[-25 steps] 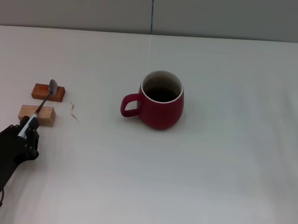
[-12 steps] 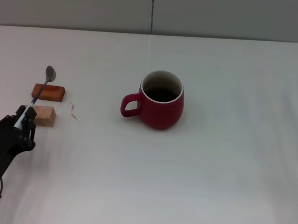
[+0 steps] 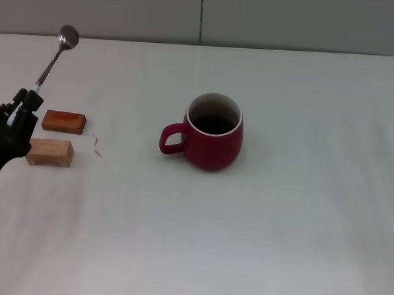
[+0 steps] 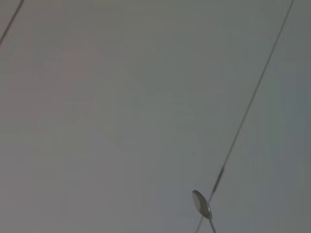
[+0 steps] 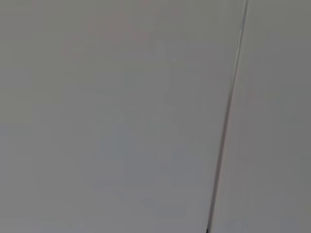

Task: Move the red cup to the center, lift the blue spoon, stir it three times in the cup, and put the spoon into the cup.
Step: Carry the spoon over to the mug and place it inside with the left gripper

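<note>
The red cup (image 3: 212, 132) stands upright near the middle of the white table, its handle toward my left. My left gripper (image 3: 19, 115) is at the left edge of the head view, shut on the handle of the blue spoon (image 3: 53, 62). The spoon is held in the air, tilted, its grey bowl up and away from me, well left of the cup. Most of the pale handle is hidden in the gripper. The spoon's bowl (image 4: 201, 204) also shows in the left wrist view against a grey wall. My right gripper is out of view.
Two small wooden blocks lie on the table at the left, a reddish one (image 3: 64, 121) and a paler one (image 3: 49, 152) nearer to me, both just right of my left gripper. A small scrap (image 3: 98, 147) lies beside them.
My left gripper has lifted the spoon off the two blocks, rising and swinging it up and away from me. The cup has not moved.
</note>
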Tool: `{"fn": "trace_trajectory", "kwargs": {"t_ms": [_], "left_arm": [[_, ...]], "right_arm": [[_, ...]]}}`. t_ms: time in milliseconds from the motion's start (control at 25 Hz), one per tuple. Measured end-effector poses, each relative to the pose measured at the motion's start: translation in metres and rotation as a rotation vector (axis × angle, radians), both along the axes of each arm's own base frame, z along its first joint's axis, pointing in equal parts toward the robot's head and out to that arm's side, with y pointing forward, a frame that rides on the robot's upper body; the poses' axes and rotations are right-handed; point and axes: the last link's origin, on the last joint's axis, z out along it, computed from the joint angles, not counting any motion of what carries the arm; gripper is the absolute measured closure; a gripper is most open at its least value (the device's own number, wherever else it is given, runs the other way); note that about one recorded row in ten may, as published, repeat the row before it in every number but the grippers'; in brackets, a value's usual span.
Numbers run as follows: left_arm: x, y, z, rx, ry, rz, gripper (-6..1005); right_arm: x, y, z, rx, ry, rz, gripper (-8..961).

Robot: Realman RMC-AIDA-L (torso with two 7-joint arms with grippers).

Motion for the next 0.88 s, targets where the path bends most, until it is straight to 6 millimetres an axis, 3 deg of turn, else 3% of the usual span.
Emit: {"fn": "trace_trajectory", "kwargs": {"t_ms": [400, 880], "left_arm": [[0.024, 0.026, 0.053, -0.030, -0.035, -0.226, 864], [0.070, 0.062, 0.126, -0.105, 0.167, -0.449, 864]], "right_arm": [[0.002, -0.003, -0.001, -0.001, 0.002, -0.007, 259], [0.006, -0.007, -0.001, 0.005, 0.011, -0.022, 258]]}}
